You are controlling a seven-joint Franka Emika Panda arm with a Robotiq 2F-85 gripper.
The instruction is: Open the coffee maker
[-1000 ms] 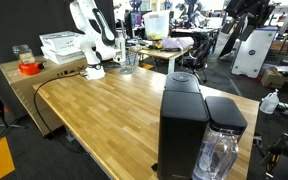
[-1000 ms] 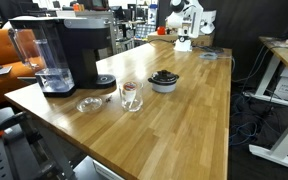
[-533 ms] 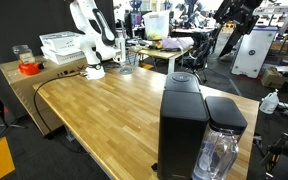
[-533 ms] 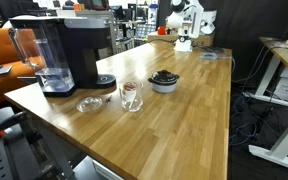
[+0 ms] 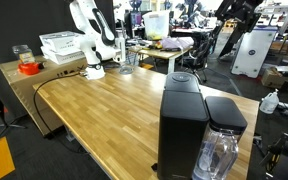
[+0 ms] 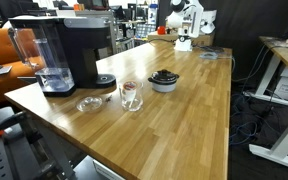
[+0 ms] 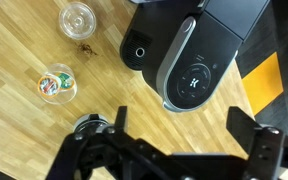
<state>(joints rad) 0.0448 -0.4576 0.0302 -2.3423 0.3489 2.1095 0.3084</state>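
My arm had moved a little since a moment before: my claw (image 7: 176,120) hung with fingers spread wide. Beyond it the coffee maker (image 7: 194,60) stood on the tabletop (image 7: 24,130), lid down.

The white arm (image 5: 88,35) stands folded and upright on its base in both exterior views (image 6: 187,20), small and far from the cameras. In the wrist view the gripper (image 7: 181,128) points downward, its two dark fingers (image 7: 120,124) spread wide apart and holding nothing.
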